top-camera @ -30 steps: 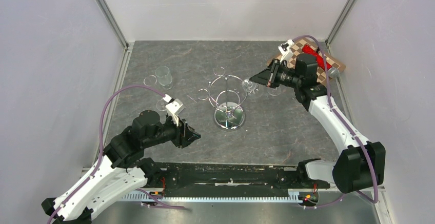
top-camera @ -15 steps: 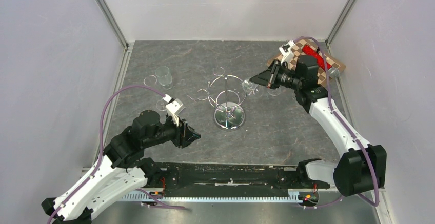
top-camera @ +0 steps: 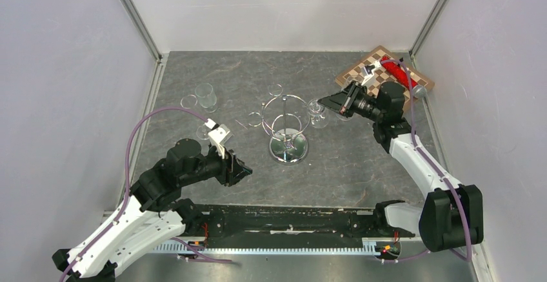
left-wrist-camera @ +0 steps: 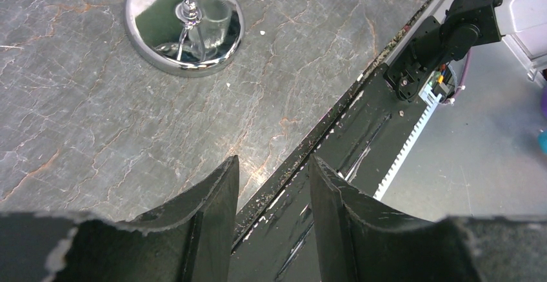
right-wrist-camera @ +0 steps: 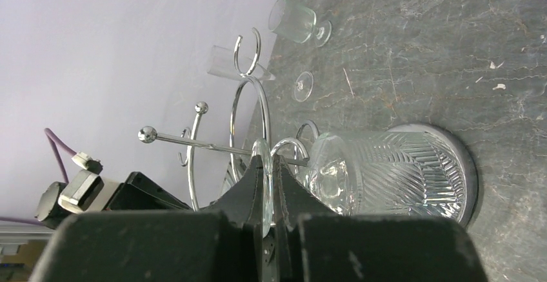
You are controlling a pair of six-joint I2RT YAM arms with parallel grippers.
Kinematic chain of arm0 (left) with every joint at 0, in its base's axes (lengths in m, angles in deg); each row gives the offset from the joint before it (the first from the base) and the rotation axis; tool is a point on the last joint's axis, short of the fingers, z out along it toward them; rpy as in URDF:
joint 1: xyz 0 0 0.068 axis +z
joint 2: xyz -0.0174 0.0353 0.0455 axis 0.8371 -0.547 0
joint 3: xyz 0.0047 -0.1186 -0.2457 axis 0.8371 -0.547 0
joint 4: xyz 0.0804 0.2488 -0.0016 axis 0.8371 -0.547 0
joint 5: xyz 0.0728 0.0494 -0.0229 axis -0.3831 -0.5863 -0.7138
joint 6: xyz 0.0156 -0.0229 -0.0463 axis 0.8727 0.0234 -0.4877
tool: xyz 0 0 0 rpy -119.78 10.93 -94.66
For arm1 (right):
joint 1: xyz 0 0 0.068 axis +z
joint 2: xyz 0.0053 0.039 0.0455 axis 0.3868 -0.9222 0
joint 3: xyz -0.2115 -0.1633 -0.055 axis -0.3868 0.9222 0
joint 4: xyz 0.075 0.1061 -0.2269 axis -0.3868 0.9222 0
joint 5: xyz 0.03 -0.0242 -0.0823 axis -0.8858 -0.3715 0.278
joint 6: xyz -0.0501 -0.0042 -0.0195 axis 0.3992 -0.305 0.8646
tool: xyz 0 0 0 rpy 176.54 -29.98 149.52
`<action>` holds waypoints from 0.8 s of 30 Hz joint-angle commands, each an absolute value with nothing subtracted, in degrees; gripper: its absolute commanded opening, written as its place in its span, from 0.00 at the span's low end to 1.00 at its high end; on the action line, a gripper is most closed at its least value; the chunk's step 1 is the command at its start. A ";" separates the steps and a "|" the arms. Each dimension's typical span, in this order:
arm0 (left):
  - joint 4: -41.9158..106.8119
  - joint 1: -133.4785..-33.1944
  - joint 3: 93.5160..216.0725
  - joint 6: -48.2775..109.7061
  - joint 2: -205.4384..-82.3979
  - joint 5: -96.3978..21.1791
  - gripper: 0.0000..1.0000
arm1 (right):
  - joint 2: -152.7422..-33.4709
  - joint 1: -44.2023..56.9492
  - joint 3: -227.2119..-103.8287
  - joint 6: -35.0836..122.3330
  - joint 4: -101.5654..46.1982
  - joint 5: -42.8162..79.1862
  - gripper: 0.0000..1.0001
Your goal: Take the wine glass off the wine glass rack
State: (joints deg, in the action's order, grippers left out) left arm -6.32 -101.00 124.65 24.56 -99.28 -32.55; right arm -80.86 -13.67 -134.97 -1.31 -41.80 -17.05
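R gripper (top-camera: 320, 101) has the job in hand: jaws pinched almost shut on the thin round foot of the wine glass (top-camera: 317, 111). The glass hangs upside-down at the right side of the wine glass rack (top-camera: 288, 150), bowl pointing down at the table (top-camera: 361, 159). In the R wrist view the foot sits edge-on between the fingers and the ribbed bowl runs straight away from them toward the stone top. So the glass's long axis is approx vertical, crosswise to the gripper, which reaches in sideways from the right. The glass lies on the outer side of the rack, w/ the pole (right-wrist-camera: 193, 143) beyond it as seen from the gripper. A small wire loop (right-wrist-camera: 288, 145) shows just beside the fingertips, right by the stem. Can't tell whether the stem is inside that loop or already clear of it. Judging from this, the next move prob. needs a level pull outward, away from the pole and back toward the R arm. Tilting risks the stem catching the wire. L gripper (left-wrist-camera: 271, 217) is partly open, holds nothing, and sits well above the near table edge, front-left and well apart from the rack. R arm is much the nearer.
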 commanded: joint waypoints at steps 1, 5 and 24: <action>-4.54 -101.13 124.64 22.53 -99.69 -33.74 0.51 | -78.90 -14.61 -133.04 -7.00 -51.17 -18.23 0.00; -4.52 -101.13 124.64 22.52 -99.80 -33.74 0.51 | -78.46 -15.51 -131.75 -9.79 -54.33 -17.30 0.00; -4.56 -101.13 124.64 22.54 -100.11 -33.93 0.51 | -76.34 -19.13 -127.95 -16.00 -60.89 -12.36 0.00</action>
State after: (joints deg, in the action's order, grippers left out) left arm -6.34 -101.00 124.62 24.56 -99.98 -33.40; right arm -79.12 -18.31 -127.51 -14.55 -54.80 -13.79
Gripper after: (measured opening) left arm 0.506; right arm 0.032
